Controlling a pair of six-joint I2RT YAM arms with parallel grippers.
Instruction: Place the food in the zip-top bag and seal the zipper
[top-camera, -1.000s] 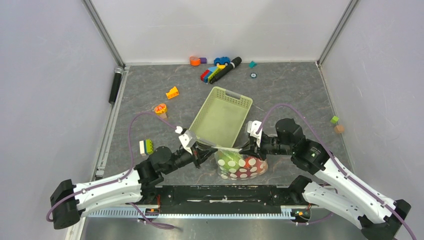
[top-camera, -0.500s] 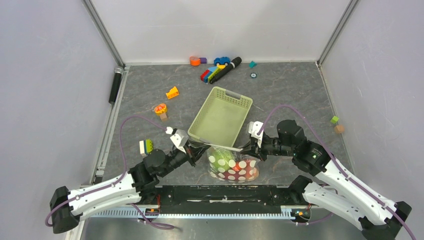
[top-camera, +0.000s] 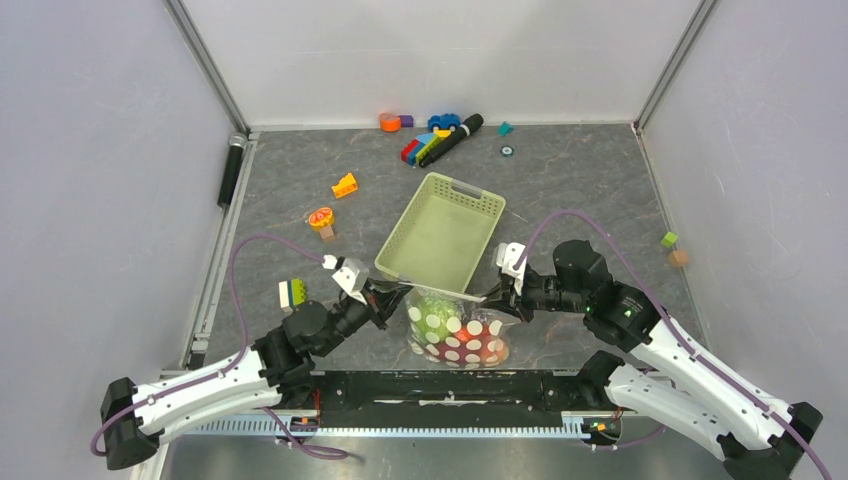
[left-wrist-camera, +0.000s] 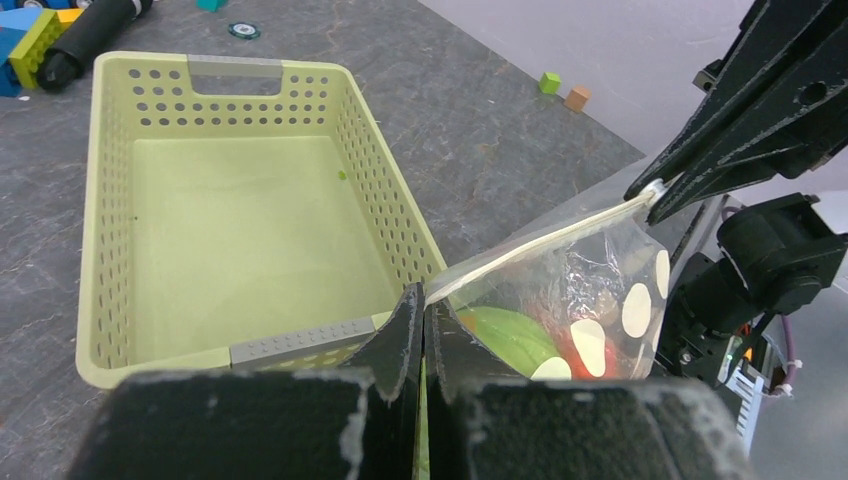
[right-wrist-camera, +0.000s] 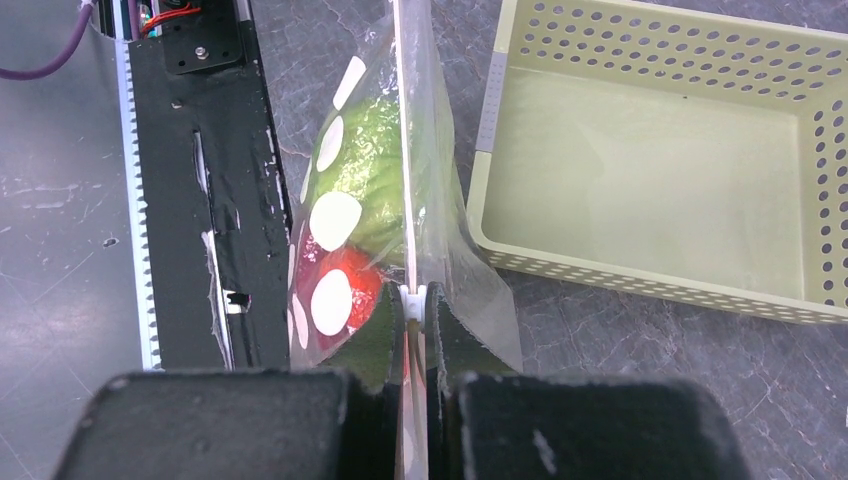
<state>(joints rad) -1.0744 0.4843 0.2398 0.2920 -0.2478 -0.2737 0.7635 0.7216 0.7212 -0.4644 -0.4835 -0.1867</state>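
The clear dotted zip-top bag hangs between my two grippers just in front of the green basket. Green cabbage and a red piece of the food show inside it. The pale zipper strip runs taut along the top edge. My left gripper is shut on the zipper's left end. My right gripper is shut on its right end, at the white slider. The bag also shows in the right wrist view.
The pale green slotted basket lies right behind the bag. Building-block toys and a black marker lie at the back. Small blocks sit at left and right. The black base rail runs below the bag.
My left gripper has pulled left and back along the zipper edge, stretching the bag's top wider. The bag has shifted left and lower. The right gripper has barely moved.
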